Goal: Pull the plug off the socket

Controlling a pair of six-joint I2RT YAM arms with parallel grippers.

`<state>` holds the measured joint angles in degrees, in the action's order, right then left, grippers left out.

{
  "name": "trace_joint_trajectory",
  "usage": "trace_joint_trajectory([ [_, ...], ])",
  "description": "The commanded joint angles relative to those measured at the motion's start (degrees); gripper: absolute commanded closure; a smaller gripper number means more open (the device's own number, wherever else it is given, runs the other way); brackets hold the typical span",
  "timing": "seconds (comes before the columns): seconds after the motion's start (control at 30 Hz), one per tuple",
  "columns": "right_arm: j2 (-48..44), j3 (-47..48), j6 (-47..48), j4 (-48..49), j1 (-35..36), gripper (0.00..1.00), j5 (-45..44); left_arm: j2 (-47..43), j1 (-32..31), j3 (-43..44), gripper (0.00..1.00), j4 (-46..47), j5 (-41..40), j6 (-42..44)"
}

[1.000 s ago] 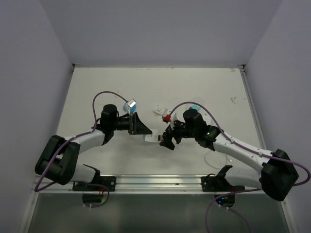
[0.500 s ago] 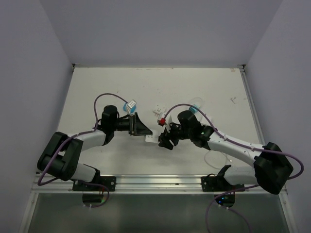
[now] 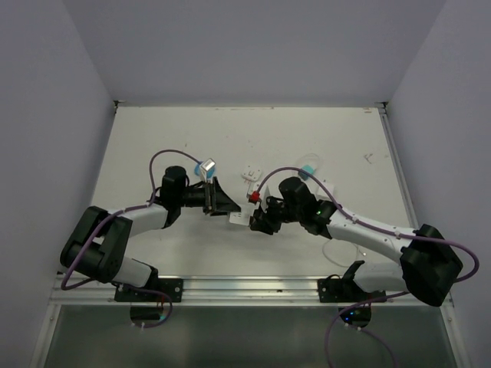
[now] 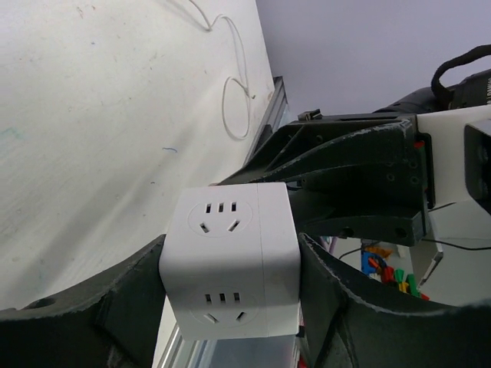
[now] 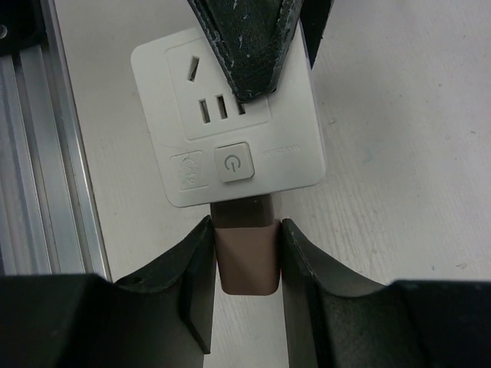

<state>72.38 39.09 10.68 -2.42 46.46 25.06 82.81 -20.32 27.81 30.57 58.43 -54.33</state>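
Observation:
The socket [image 4: 230, 264], a white cube with slot holes on its faces, sits clamped between the two fingers of my left gripper [image 4: 230, 307], well above the table. Seen from above, the socket [image 3: 239, 218] lies between my left gripper [image 3: 224, 207] and my right gripper [image 3: 258, 222]. In the right wrist view the socket [image 5: 230, 123] shows a power button, and a brown plug [image 5: 245, 257] sticks out of its near side. My right gripper [image 5: 245, 268] has both pads pressed against the plug's sides.
A small white plug piece [image 3: 251, 175] lies on the table behind the grippers. A thin white wire loop [image 4: 234, 100] rests on the tabletop. An aluminium rail [image 3: 245, 287] runs along the near table edge.
My right gripper has moved down onto the plug and closed from wide open to pressing its sides. The left gripper and the socket have stayed where they were.

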Motion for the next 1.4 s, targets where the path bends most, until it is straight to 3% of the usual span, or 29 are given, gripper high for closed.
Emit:
trace_joint_trajectory([
  [0.0,-1.01,-0.59,-2.06,5.05,-0.49,1.0,-0.62,-0.1,0.19,1.72,0.31,-2.87,-2.26,5.45],
  [0.07,-1.27,-1.38,-2.68,5.93,-0.32,1.0,-0.89,-0.71,0.19,1.81,0.18,-4.8,-5.15,6.25],
  [0.2,-1.19,-2.18,-3.29,6.54,-0.14,1.0,-2.2,-5.09,0.19,1.46,0.03,-7.7,-12.89,7.04],
  [0.57,1.09,-4.29,-8.65,12.34,0.48,1.0,-8.53,-21.62,-0.25,-9.87,0.0,-3.58,-36.35,-6.84],
  [0.73,3.46,-4.64,-12.06,14.89,0.92,1.0,-11.79,-27.69,-3.67,-13.04,0.0,-4.11,-43.39,-9.83],
  [0.93,6.01,-4.55,-16.3,18.41,1.53,1.0,-13.63,-27.18,-10.79,-16.38,0.01,-0.96,-50.52,-13.52],
  [1.07,7.25,-4.73,-18.32,20.34,1.79,1.0,-13.63,-24.1,-12.2,-19.1,0.0,5.71,-50.7,-16.77],
  [1.37,9.62,-5.96,-22.27,24.64,1.88,1.0,-15.13,-23.74,-13.87,-21.31,0.0,7.14,-55.7,-20.56],
])
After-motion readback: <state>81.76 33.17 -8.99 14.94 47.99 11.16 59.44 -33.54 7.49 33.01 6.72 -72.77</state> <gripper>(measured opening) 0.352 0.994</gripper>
